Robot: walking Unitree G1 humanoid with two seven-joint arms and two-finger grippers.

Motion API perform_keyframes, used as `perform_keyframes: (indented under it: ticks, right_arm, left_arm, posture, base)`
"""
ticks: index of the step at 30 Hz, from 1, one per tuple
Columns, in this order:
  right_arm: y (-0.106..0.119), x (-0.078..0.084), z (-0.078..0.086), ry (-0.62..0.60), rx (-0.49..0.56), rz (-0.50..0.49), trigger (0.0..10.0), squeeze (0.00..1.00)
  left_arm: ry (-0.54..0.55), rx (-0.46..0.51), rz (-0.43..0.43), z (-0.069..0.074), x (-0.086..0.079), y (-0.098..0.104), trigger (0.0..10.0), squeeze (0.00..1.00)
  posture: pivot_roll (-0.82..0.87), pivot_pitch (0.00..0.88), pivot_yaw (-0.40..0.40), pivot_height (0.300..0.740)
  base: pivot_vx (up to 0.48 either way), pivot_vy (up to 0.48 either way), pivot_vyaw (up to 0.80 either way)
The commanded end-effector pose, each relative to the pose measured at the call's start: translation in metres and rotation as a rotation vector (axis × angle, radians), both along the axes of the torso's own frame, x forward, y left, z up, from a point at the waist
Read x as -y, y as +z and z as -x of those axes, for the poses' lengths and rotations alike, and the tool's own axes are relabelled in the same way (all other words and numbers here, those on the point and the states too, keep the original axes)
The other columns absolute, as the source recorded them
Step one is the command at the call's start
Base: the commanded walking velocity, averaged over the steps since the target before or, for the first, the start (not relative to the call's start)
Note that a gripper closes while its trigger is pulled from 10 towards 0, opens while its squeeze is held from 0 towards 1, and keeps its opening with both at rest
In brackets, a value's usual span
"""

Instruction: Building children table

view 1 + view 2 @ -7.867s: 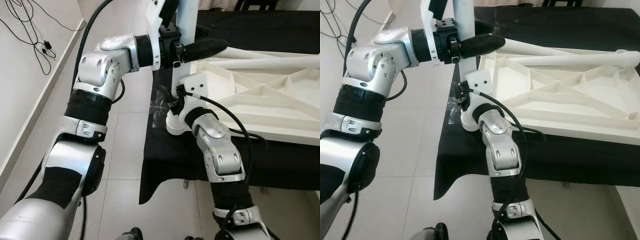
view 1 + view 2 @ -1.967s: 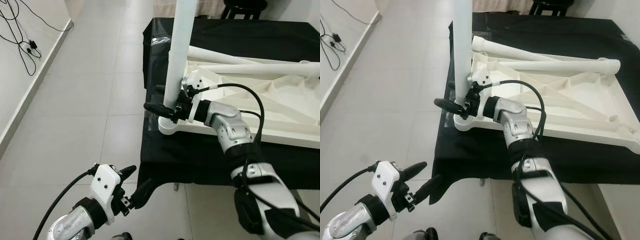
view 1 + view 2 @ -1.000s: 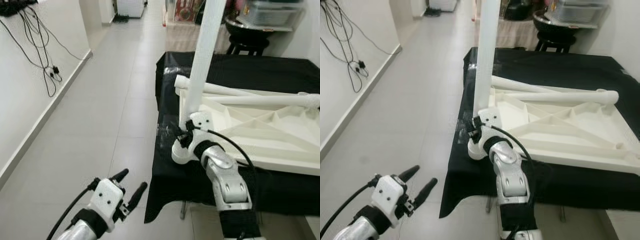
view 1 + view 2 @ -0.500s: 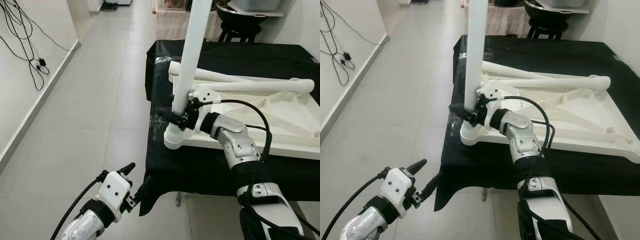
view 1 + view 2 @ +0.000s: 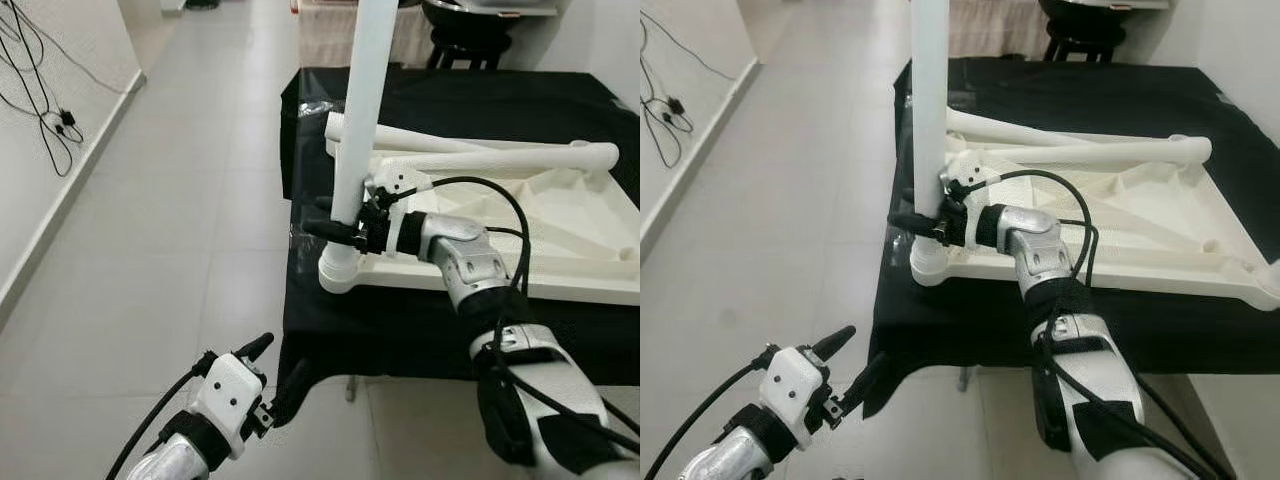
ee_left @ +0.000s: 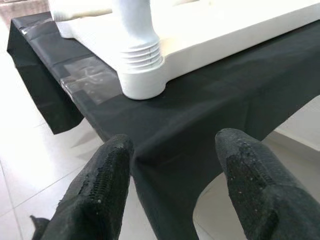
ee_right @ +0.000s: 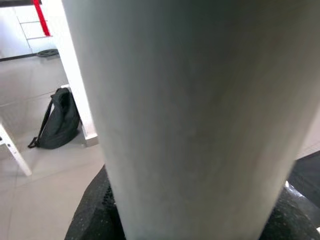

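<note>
At frame centre the right end effector [image 5: 335, 228] clamps the upright white table leg [image 5: 355, 130]; lower left, the left end effector [image 5: 275, 372] hangs open and empty.

The left claw [image 6: 172, 165], fingers apart, faces the black cloth [image 6: 210, 95]; a white leg [image 6: 137, 47] stands beyond.

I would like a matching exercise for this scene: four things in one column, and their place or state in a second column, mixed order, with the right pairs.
1. upright table leg
2. loose table legs
3. left gripper
4. right gripper

a. open, low above the floor
b. lying across the upturned tabletop
c. standing in the tabletop's corner socket
d. closed around the upright leg

Pairs: 1-c, 2-b, 3-a, 4-d
</note>
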State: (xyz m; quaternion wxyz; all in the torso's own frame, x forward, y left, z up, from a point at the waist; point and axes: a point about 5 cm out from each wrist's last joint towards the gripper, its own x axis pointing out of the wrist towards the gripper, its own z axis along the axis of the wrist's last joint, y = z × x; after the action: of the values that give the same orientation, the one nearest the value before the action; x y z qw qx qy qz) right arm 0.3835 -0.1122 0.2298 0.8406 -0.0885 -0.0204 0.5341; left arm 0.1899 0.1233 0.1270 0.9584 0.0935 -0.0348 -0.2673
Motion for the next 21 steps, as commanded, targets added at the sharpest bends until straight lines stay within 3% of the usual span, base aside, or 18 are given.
perform_keyframes:
  ticks: [1,4,5,7,8,9,11,12,13,14,15,16,20,21]
  right_arm:
    - [-0.014,0.001,0.000,-0.012,-0.050,0.022,0.0,0.00]
    - [-0.022,0.013,0.000,-0.095,-0.044,0.030,0.0,0.00]
    - [-0.030,0.019,0.002,-0.185,-0.071,0.019,0.0,0.00]
    - [-0.030,0.019,0.002,-0.185,-0.071,0.019,0.0,0.00]
    - [-0.046,0.024,0.008,-0.341,-0.108,0.033,0.0,0.00]
    - [-0.063,0.028,0.022,-0.639,-0.173,-0.019,0.0,0.00]
    - [-0.063,0.028,0.022,-0.639,-0.173,-0.019,0.0,0.00]
    - [-0.078,0.025,0.048,-0.790,-0.223,-0.027,0.0,0.00]
    - [-0.078,0.025,0.048,-0.790,-0.223,-0.027,0.0,0.00]
    - [-0.086,0.020,0.071,-0.886,-0.270,-0.039,0.0,0.00]
    - [-0.086,0.020,0.071,-0.886,-0.270,-0.039,0.0,0.00]
    - [-0.087,0.016,0.082,-0.924,-0.264,-0.047,0.0,0.00]
    - [-0.083,0.004,0.076,-0.912,-0.233,-0.056,0.0,0.00]
    - [-0.080,0.002,0.071,-0.910,-0.219,-0.064,10.0,0.00]
  left_arm:
    - [-0.016,-0.023,-0.010,0.005,0.001,-0.002,10.0,0.00]
    - [-0.020,-0.025,-0.004,0.008,0.001,0.000,10.0,0.00]
    - [-0.022,-0.025,-0.001,0.010,0.001,0.002,10.0,0.00]
    - [-0.022,-0.025,-0.001,0.010,0.001,0.002,10.0,0.00]
    - [-0.023,-0.024,0.002,0.012,0.001,0.003,10.0,0.00]
    - [-0.024,-0.023,0.003,0.013,0.001,0.004,10.0,0.00]
    - [-0.024,-0.023,0.003,0.013,0.001,0.004,10.0,0.00]
    - [-0.025,-0.022,0.004,0.014,0.000,0.005,10.0,0.00]
    - [-0.025,-0.022,0.004,0.014,0.000,0.005,10.0,0.00]
    - [-0.025,-0.022,0.004,0.015,-0.001,0.005,10.0,0.00]
    - [-0.025,-0.022,0.004,0.015,-0.001,0.005,10.0,0.00]
    - [-0.025,-0.023,0.003,0.014,-0.001,0.006,10.0,0.00]
    - [-0.029,-0.027,0.003,0.012,-0.002,0.004,10.0,0.00]
    - [-0.029,-0.030,0.002,0.012,-0.001,0.004,10.0,0.00]
  posture:
    - [0.14,0.249,-0.056,0.740]
    - [0.12,0.269,-0.055,0.740]
    - [0.11,0.283,-0.058,0.740]
    - [0.11,0.283,-0.058,0.740]
    - [0.10,0.296,-0.060,0.740]
    - [0.10,0.307,-0.057,0.740]
    - [0.10,0.307,-0.057,0.740]
    - [0.09,0.315,-0.047,0.740]
    - [0.09,0.315,-0.047,0.740]
    - [0.08,0.320,-0.040,0.740]
    - [0.08,0.320,-0.040,0.740]
    - [0.07,0.312,-0.031,0.740]
    - [0.08,0.299,-0.026,0.740]
    - [0.08,0.299,-0.026,0.740]
  base:
    - [0.000,0.000,0.00]
    - [0.000,0.000,0.00]
    - [0.000,0.000,0.00]
    - [0.000,0.000,0.00]
    - [0.000,0.000,0.00]
    - [0.000,0.000,0.00]
    - [0.000,0.000,0.00]
    - [0.000,0.000,0.00]
    - [0.000,0.000,0.00]
    - [0.000,0.000,0.00]
    - [0.000,0.000,0.00]
    - [0.000,0.000,0.00]
    - [0.000,0.000,0.00]
    - [0.000,0.000,0.00]
